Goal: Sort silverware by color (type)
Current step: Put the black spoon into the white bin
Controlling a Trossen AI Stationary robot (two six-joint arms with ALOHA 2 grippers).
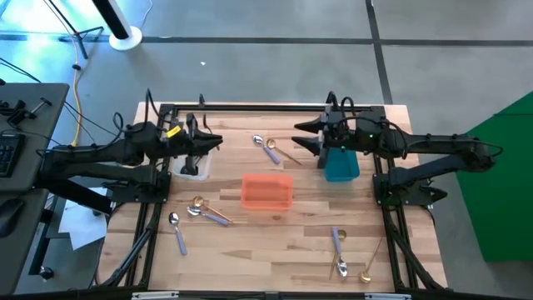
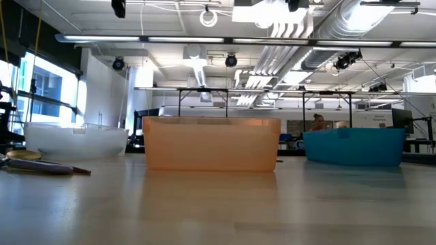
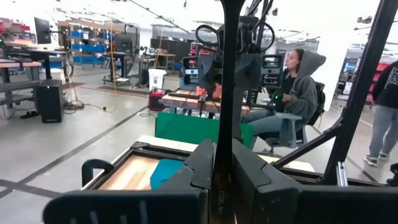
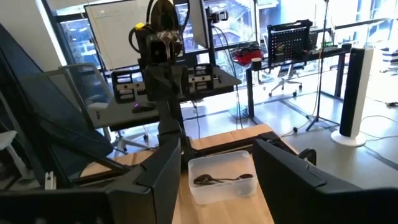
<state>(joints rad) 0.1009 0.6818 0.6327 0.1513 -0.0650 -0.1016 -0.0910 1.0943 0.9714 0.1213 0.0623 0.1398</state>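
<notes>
Silverware lies scattered on the wooden table: a lavender-handled spoon [image 1: 268, 148] beside a gold one [image 1: 288, 155] at the far middle, a gold spoon [image 1: 198, 203] and a lavender-handled spoon [image 1: 212, 217] at the left, another lavender-handled spoon [image 1: 177, 232] nearer. More spoons [image 1: 338, 250] lie at the near right. Black spoons [image 4: 224, 179] rest in the clear bin [image 4: 205, 190]. My left gripper [image 1: 218, 140] hovers shut and level over the clear bin [image 1: 196, 168], holding a black utensil. My right gripper [image 1: 298, 136] hovers open and level beside the teal bin [image 1: 341, 165], its fingers [image 4: 163, 180] partway apart.
An orange bin [image 1: 266, 192] stands mid-table between the clear bin [image 2: 75, 143] and the teal bin [image 2: 354, 146]. A black frame [image 1: 250, 107] edges the table. A person [image 3: 298, 87] sits beyond the table's right side; another person [image 3: 385, 112] stands farther off.
</notes>
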